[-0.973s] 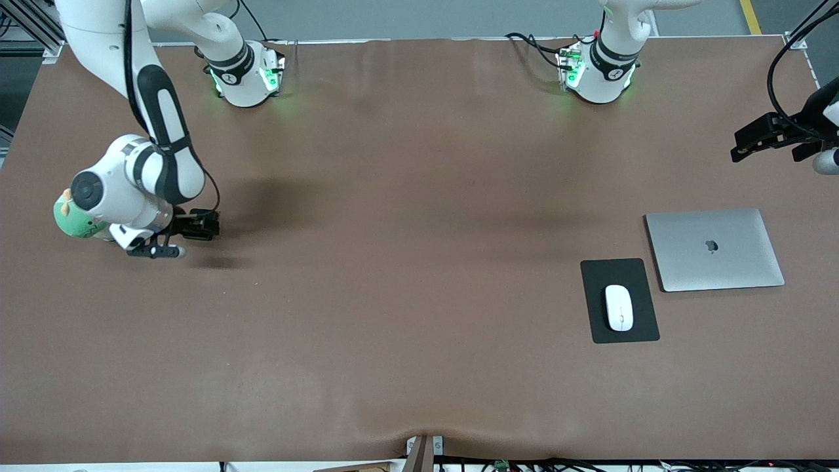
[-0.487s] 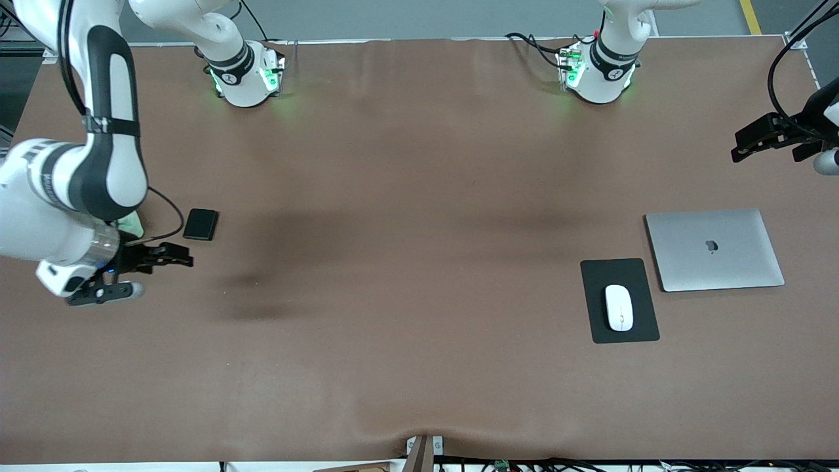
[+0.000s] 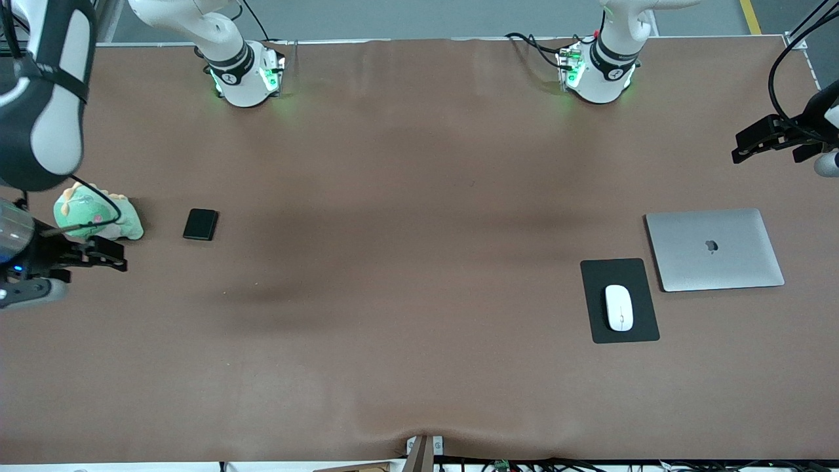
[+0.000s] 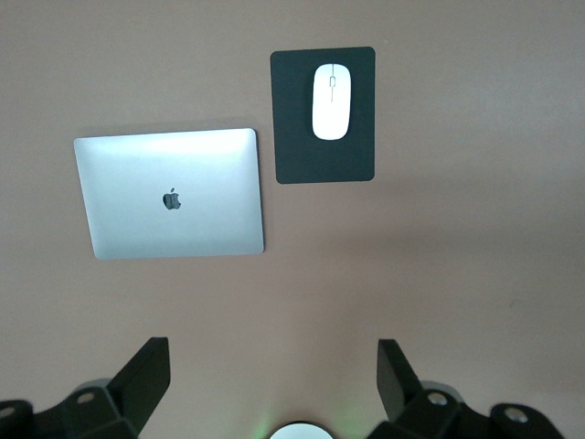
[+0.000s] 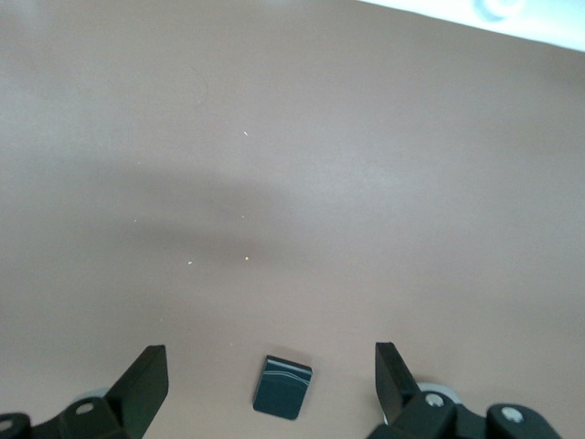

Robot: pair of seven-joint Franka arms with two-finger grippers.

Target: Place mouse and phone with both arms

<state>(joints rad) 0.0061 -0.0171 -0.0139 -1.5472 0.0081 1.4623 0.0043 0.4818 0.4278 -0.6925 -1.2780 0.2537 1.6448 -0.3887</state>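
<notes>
On the brown table (image 3: 419, 262), the mouse (image 3: 619, 307) sat on its pad (image 3: 600, 328) and the phone (image 3: 200, 224) lay free; the left gripper (image 3: 763, 141) and right gripper (image 3: 92, 257) hung open, empty, task apparently done.

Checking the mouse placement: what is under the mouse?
The mouse lies on a black mouse pad beside the closed laptop. The pad's part beneath the mouse is covered.

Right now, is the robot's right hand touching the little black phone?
Apart. In the front view the right gripper hangs with open jaws near the green plush toy, and bare table shows between it and the phone.
</notes>
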